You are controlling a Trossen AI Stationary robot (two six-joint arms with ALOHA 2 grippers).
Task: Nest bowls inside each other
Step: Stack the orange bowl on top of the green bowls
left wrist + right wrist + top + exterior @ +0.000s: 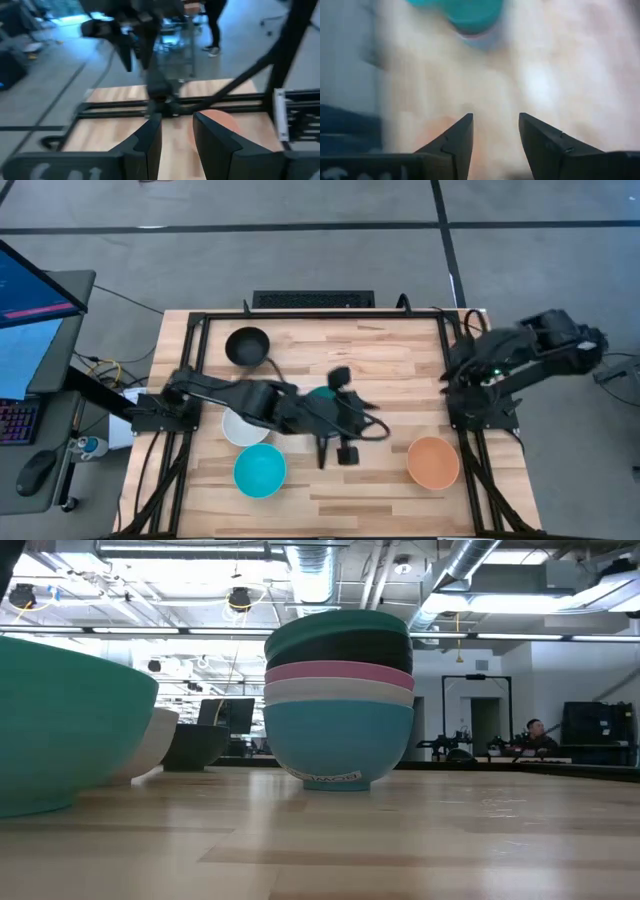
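A stack of several nested bowls (338, 700) stands on its cyan bottom bowl at mid-table, with white, pink and black above and teal-green on top (323, 393). Single bowls rest on their bases: black (247, 345), white (241, 428), cyan (260, 470) and orange (433, 462). My left gripper (177, 135) is open and empty. It reaches over the table's middle just near-side of the stack (362, 428) and points toward the orange bowl (220, 122). My right gripper (495, 137) is open and empty above the right side, facing the stack (470, 17).
A black metal frame (200, 320) borders the tabletop. My left arm (250, 398) lies across the table's middle and hides part of the stack from above. My right arm (500, 365) is folded at the right edge. Bare wood (390, 350) shows on the far right.
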